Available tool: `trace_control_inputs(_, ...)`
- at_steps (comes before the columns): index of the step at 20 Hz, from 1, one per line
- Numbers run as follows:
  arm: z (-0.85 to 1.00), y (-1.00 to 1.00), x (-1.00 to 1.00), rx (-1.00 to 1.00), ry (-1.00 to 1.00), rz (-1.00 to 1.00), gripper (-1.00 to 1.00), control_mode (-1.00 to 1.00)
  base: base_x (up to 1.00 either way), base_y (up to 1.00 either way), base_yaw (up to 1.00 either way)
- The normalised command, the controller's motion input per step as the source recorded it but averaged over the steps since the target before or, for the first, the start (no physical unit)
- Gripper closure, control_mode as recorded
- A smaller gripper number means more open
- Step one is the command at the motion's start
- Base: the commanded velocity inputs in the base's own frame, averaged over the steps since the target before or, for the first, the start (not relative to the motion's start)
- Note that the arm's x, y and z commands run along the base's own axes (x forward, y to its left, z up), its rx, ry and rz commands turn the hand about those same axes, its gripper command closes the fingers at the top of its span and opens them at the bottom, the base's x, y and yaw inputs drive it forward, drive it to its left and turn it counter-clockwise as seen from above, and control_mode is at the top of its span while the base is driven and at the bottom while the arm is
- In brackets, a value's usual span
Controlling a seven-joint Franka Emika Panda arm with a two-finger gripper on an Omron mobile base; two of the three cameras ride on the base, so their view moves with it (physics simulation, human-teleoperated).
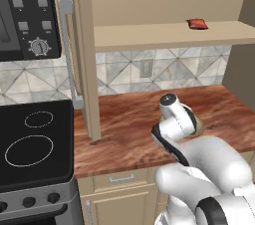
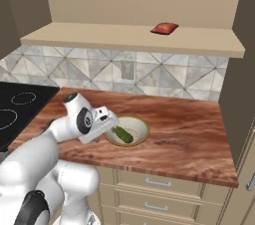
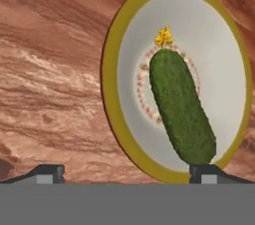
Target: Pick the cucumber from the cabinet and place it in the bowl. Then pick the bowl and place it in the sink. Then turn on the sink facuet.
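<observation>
one cucumber (image 3: 182, 112) lies in the bowl (image 3: 221, 45), stretched across the darker ring at its centre, with a small yellow tip at one end. i see the bowl sitting flat on the reddish-brown counter (image 2: 189, 129), around the middle of its depth. my hand (image 3: 127, 171) hangs just above it with the jaws spread wide and nothing between them; one fingertip (image 3: 204, 171) shows over the near end of the cucumber in the hand view, the other well off to the side over bare counter. from the right base view the hand (image 2: 107, 122) sits at the bowl's left rim and covers part of it. in the left base view my own arm blocks most of the bowl. the cabinet (image 2: 134, 37) is above, its shelf carrying a small flat red item (image 2: 164, 28) toward the right. a grey bar handle (image 1: 69, 52) runs down the open cabinet door at the left. a black stovetop (image 1: 32, 142) adjoins the counter on the left, with an outlet (image 2: 128, 69) on the tiled wall behind.
</observation>
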Motion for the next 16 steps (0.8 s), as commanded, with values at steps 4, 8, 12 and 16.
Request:
trace_control_inputs(4, -0.46, 0.0, 0.26, 0.0, 0.0, -0.11, -1.0, -1.0, 0.0, 0.0, 0.0)
trace_control_inputs(8, -0.5, 0.0, 0.33, 0.0, 0.0, -0.09, -1.0, -1.0, 0.0, 0.0, 0.0)
trace_control_inputs(12, -0.38, 0.0, 0.35, 0.0, 0.0, -0.08, -1.0, -1.0, 0.0, 0.0, 0.0)
trace_control_inputs(16, -0.26, -0.02, 0.3, 0.0, 0.0, -0.06, -1.0, -1.0, 0.0, 0.0, 0.0)
